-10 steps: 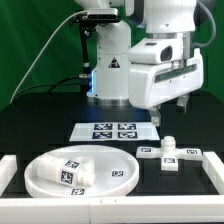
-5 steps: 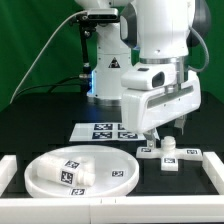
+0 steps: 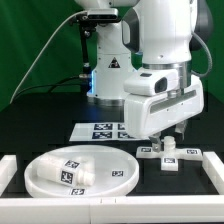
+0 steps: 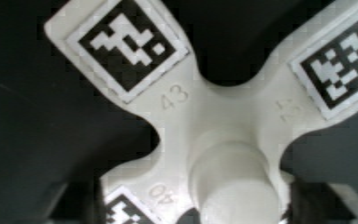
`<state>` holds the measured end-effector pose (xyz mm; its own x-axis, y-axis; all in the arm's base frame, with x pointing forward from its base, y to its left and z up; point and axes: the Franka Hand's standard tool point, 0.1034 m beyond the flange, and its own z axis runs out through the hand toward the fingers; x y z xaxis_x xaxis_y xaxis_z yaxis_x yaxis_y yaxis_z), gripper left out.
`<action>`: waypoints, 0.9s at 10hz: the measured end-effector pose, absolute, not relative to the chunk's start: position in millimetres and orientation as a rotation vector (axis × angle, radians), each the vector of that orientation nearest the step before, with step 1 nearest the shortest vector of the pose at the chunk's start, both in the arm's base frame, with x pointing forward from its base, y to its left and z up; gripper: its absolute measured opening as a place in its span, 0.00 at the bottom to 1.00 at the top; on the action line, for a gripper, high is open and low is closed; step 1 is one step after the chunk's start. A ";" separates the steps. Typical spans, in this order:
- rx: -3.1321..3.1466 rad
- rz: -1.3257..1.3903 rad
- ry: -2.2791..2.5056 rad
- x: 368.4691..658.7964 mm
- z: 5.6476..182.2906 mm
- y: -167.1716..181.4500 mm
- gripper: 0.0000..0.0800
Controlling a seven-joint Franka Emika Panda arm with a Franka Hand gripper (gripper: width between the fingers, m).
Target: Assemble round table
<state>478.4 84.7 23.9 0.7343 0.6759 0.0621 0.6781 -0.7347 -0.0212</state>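
Just above the cross piece point(image 3: 170, 157), fingers point(image 3: 152, 137) spread on either side of its post.

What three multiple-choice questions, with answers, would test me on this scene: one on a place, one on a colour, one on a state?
1. Where is the post? A on the floor; B in the disc; C beside the disc.
2. What colour is the cross? A black; B red; C white.
3. How is the cross? A lying flat on the table; B lifted up; C fixed to the disc.
Answers: 1 C, it stands on the cross; 2 C, white with black tags; 3 A, its arms lie on the black surface.
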 end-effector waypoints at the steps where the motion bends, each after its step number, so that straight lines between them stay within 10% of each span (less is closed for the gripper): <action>1: -2.886 -0.078 -1.127 478.4 23.9 84.7 0.43; 2: -2.886 -0.078 -1.127 478.4 23.9 84.7 0.26; 9: -2.903 -0.042 -1.124 439.3 61.7 90.5 0.24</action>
